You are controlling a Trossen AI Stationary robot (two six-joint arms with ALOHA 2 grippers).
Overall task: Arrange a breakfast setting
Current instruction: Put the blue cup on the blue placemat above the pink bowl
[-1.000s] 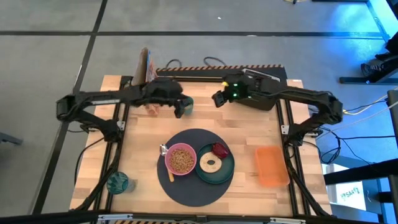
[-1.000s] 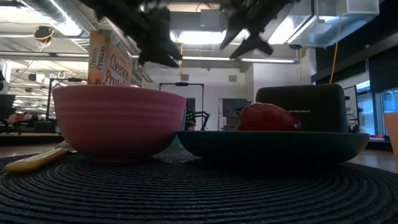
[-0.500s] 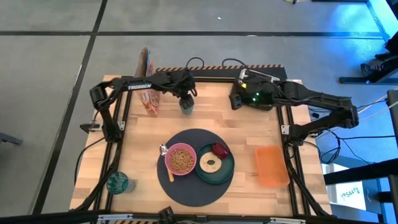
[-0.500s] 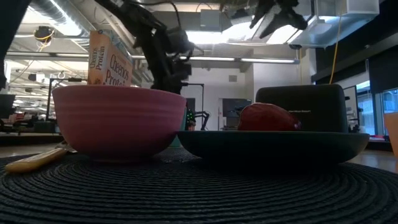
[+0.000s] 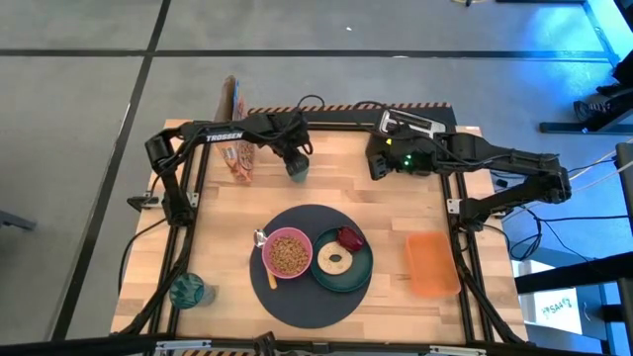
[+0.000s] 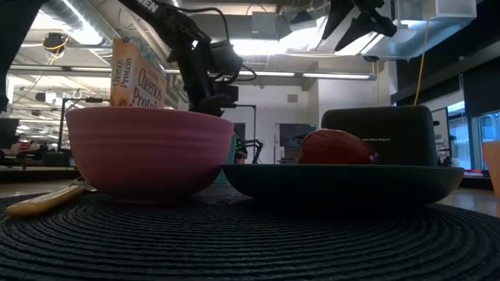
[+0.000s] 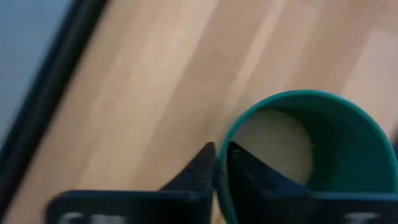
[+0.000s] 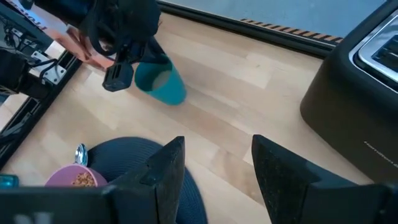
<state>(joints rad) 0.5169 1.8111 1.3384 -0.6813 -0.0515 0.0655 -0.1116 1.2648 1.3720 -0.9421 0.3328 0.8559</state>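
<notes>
The small green cup [image 5: 297, 171] stands upright on the wooden table at the far side, with my left gripper [image 7: 219, 167] shut on it from above. On the round dark mat [image 5: 297, 302] sit the pink bowl [image 5: 288, 253] of cereal, the spoon [image 5: 263, 240] beside it, and the dark-green plate [image 5: 364, 274] with the bagel [image 5: 332, 260] and the dark-red fruit [image 5: 349, 238]. My right gripper [image 8: 214, 174] hangs open in the air by the toaster, holding nothing. My left gripper pinches the cup's rim [image 7: 221, 149] on the side nearest the cereal box, one finger [image 7: 249, 174] inside the cup and the other [image 7: 200, 171] outside. The fingers point steeply down from above. The cup stays upright with its base on the table.
A cereal box [image 5: 235, 129] stands left of the cup. The black toaster [image 5: 420, 133] is at the far right, an orange tray [image 5: 431, 263] at the right edge, and a teal glass [image 5: 187, 291] at the near left. Bare wood lies between cup and mat.
My left gripper has swung toward the table's far side, tipped steeply downward and sunk onto the cup, then closed on it. My right gripper has drawn back toward the toaster and risen. The cup and the things on the mat have stayed put.
</notes>
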